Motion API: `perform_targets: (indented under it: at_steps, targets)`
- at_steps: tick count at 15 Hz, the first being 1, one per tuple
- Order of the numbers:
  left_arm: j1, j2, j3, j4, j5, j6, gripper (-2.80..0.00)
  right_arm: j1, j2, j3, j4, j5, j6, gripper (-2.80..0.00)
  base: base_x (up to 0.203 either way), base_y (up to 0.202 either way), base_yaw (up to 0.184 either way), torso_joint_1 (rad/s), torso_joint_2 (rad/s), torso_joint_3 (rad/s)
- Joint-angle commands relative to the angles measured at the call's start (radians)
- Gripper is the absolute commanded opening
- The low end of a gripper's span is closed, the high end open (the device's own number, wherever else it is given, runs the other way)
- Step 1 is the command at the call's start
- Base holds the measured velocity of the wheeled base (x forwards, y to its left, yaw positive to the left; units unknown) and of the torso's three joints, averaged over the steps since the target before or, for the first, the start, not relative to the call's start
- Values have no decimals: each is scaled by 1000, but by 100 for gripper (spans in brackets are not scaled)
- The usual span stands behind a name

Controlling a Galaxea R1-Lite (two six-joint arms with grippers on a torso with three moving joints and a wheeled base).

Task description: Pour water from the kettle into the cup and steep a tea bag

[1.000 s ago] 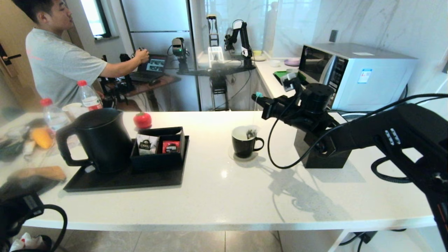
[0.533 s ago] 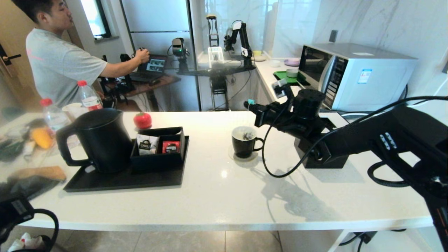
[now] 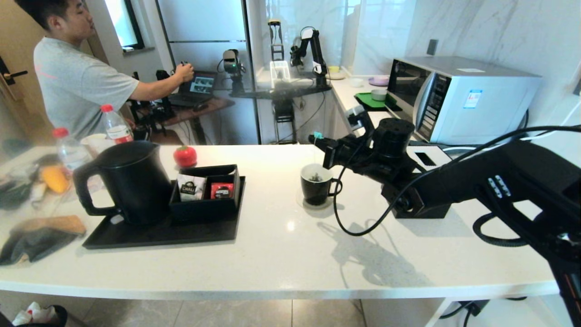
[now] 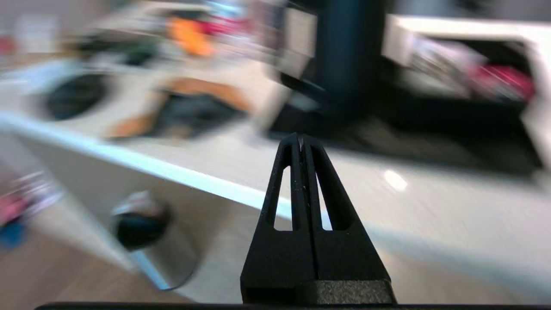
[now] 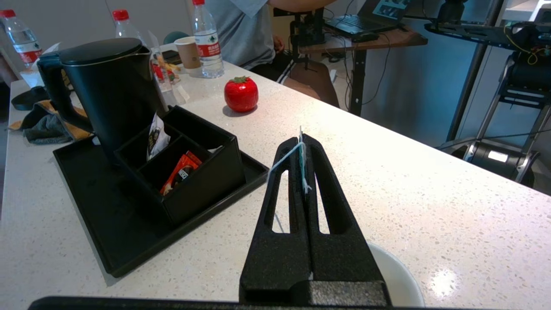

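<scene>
While the right gripper (image 3: 319,140) hangs just above the cup (image 3: 316,184), its jaws are pressed together on the teal paper tag and white string (image 5: 285,158) of the tea bag (image 3: 316,177), which hangs down inside the cup, low in the white interior. The string runs nearly straight down from the fingertips to the bag. The cup stands on a pale coaster on the white counter (image 3: 281,254), well apart from the kettle (image 3: 127,181), which stands with its lid on at the left end of the black tray (image 3: 159,234) beside the sachet box (image 3: 206,193).

The left gripper (image 4: 300,144) is pinched fully closed on nothing and is low by the counter's front edge (out of the head view, moving).

Judgement: the step in hand is steeping. To do it well, keep the pinch on the tag firm, keep the fingertips centred over the cup's mouth so the string clears the rim, and dip with short vertical strokes only. Sideways pull could drag the light cup or tip it. Whether there is water in the cup I cannot tell.
</scene>
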Motion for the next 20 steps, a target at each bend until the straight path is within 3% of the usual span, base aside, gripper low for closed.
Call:
perform_targets:
  at_steps: [1,2,4,6,7,11,13,16,17,20]
  targets:
    - [-6,-154,0,138,-211,3,-280,13,1,-3,-7,4,1,-280,0,0,0,0,0,0]
    - [-9,-195,0,197,-298,3,-280,16,1,-3,-9,4,1,-280,0,0,0,0,0,0]
    - [-11,-300,0,339,-411,3,-280,20,2,-1,-22,4,1,-280,0,0,0,0,0,0]
    - [-18,-391,-4,460,-471,-17,-280,20,3,2,-29,3,1,-280,0,0,0,0,0,0]
    - [-27,-393,-8,503,-491,-60,-280,22,3,3,-29,3,1,-280,0,0,0,0,0,0]
    - [-90,-445,-17,532,-497,-43,-280,25,8,5,-25,3,1,-280,0,0,0,0,0,0]
    - [-81,-521,-28,568,-498,-13,-280,34,19,5,-24,1,1,-280,0,0,0,0,0,0]
    - [-73,-646,-72,704,-478,-16,-280,44,46,3,-28,1,-1,-280,0,0,0,0,0,0]
    - [-73,-646,-71,705,-471,-21,-280,47,57,2,-29,1,-2,-280,0,0,0,0,0,0]
    - [-73,-646,-68,705,-465,-119,-280,48,78,2,-29,1,-2,-280,0,0,0,0,0,0]
